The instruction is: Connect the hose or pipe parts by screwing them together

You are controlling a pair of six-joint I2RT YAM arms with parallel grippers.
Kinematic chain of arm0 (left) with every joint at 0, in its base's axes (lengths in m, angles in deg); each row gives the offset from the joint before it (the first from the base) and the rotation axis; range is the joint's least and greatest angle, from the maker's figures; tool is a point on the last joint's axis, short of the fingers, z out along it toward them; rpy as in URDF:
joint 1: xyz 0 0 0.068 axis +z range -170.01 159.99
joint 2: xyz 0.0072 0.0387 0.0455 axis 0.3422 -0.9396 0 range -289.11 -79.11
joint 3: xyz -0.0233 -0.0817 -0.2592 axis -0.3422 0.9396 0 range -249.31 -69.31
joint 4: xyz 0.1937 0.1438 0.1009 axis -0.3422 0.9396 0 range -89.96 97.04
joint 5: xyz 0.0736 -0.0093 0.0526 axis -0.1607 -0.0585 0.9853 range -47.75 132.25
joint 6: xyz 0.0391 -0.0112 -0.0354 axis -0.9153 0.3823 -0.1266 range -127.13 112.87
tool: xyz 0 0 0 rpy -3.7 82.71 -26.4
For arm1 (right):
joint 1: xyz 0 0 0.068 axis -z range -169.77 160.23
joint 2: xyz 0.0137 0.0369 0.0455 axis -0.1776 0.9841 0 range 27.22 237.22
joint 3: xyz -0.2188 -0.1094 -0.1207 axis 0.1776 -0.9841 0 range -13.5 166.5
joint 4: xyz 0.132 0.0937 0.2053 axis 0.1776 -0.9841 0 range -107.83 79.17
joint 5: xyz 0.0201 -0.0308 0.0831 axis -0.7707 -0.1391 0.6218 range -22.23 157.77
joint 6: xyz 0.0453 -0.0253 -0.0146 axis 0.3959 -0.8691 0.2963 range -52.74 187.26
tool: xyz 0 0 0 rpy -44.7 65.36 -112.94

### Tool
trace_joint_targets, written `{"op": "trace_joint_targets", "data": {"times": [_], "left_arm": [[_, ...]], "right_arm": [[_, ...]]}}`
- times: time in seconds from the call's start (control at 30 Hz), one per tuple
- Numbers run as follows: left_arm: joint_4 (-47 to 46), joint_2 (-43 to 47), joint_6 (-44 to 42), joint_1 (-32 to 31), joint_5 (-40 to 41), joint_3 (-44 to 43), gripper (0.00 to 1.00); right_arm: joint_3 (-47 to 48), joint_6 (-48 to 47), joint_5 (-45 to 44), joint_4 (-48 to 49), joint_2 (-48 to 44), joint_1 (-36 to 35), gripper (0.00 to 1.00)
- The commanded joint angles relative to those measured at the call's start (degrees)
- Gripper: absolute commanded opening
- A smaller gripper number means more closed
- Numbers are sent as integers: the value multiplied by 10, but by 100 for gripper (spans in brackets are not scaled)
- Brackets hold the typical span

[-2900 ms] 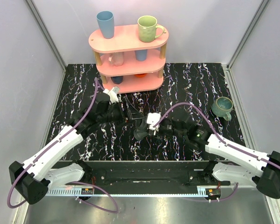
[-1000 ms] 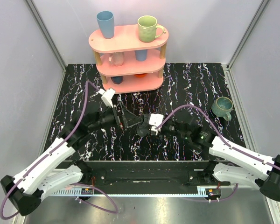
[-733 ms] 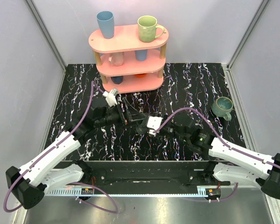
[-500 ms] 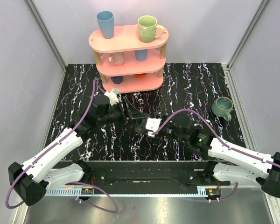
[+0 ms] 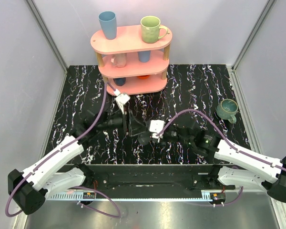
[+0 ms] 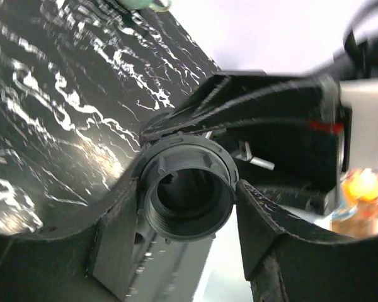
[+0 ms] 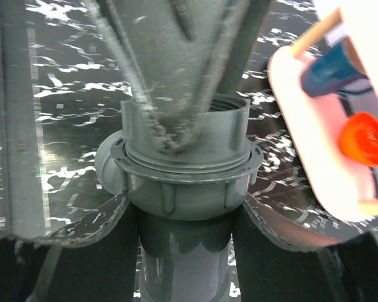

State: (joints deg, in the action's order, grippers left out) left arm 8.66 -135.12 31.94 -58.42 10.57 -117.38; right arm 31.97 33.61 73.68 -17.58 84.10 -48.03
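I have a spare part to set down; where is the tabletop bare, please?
Bare black marbled tabletop: between the pink three-tier shelf and teal ceramic mug, and left of the shelf. Crowded centre: left gripper and right gripper on the black plastic pipe fitting.

Matt plastic pipe fitting (image 7: 186,170), glossy marbled tabletop (image 5: 190,81)

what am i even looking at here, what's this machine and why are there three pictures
Two robot arms are bolted at a table's near edge, each ending in a two-finger gripper. The wide picture comes from a fixed camera above and behind them; the other two come from cameras on the wrists, looking along the fingers. On the black marbled table stand a pink shelf with cups and, to the right, a teal mug. The left gripper and the right gripper both grip one black pipe fitting between them.
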Motion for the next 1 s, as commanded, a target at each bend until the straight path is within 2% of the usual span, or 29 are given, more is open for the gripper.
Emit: {"op": "trace_joint_targets", "data": {"times": [0.0,0.03,0.07,0.1,0.13,0.17,0.2,0.23,0.27,0.3,0.33,0.43,0.57,0.6,0.63,0.77,0.8,0.87,0.97], "left_arm": [[-119,45,-381,-4,-178,63,12],[-100,50,-446,-4,-246,70,10],[-85,62,-499,-4,-261,70,4],[-61,65,-555,-4,-271,69,2],[-53,70,-573,-3,-270,66,2],[-46,71,-590,-3,-266,56,5],[-20,71,-621,-3,-260,48,12],[-3,65,-636,-3,-255,39,28],[15,62,-645,-3,-246,15,50],[31,61,-643,-3,-233,5,87],[34,63,-640,-3,-208,0,99],[18,89,-615,-2,-158,2,99],[-75,142,-481,-2,-83,39,99],[-97,150,-399,-2,-60,42,99],[-95,164,-355,-2,-8,40,99],[-87,162,-186,-2,70,23,99],[-57,157,-122,-2,79,17,99],[-27,138,-73,-2,119,-10,99],[44,128,55,1,207,-36,99]], "right_arm": [[66,64,169,-8,-11,-8,0],[68,70,208,-14,-11,-8,0],[72,72,226,-20,-9,-8,0],[74,80,240,-25,-10,-8,0],[73,83,261,-28,-12,-7,0],[73,87,267,-28,-13,-7,0],[67,91,271,-28,-19,-8,0],[63,92,270,-28,-24,-8,0],[61,93,264,-27,-27,-7,0],[57,92,258,-30,-30,-8,0],[56,91,245,-39,-33,-7,0],[53,87,217,-49,-39,-8,0],[53,75,177,-56,-40,-8,0],[56,66,166,-58,-38,-8,0],[58,61,142,-60,-35,-8,0],[61,32,74,-54,-14,-8,0],[59,19,62,-45,-12,-8,0],[56,8,35,-31,-9,-8,0],[38,-16,13,6,-18,-8,0]]}}
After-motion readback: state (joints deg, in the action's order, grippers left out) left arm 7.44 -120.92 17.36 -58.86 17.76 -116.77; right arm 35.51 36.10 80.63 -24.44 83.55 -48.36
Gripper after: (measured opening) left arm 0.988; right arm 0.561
